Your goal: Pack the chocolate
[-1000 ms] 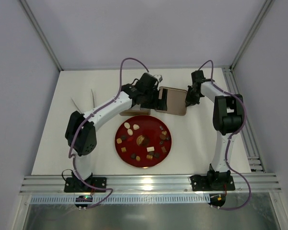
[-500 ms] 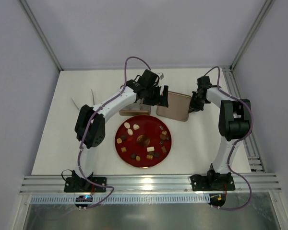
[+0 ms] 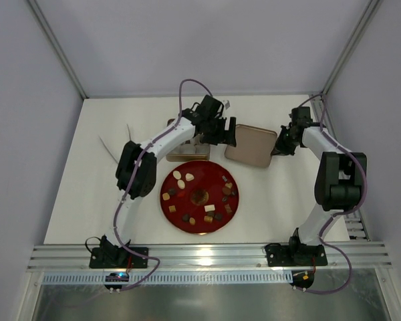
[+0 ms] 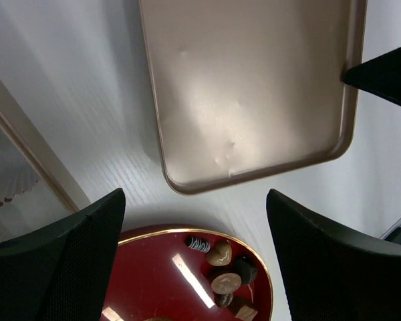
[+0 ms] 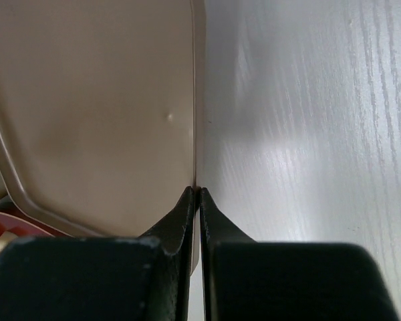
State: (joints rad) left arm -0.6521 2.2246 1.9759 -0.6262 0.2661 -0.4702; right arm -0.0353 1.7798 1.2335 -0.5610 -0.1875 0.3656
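At wrist level: right end effector [image 5: 195, 191] tight on tray [image 5: 93, 100], left end effector [image 4: 195, 198] apart.

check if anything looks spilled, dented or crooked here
Nothing spilled: the chocolates all sit on the red plate. The gold tray is held askew above the table, its rim pinched by the right end effector, and its floor shows a few small dimples.

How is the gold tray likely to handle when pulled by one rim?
Probably stiff: the gold tray looks flat though the right hand pinches only its rim. The glossy rim may slip from that pinch. Small dents suggest light, easily marked metal.
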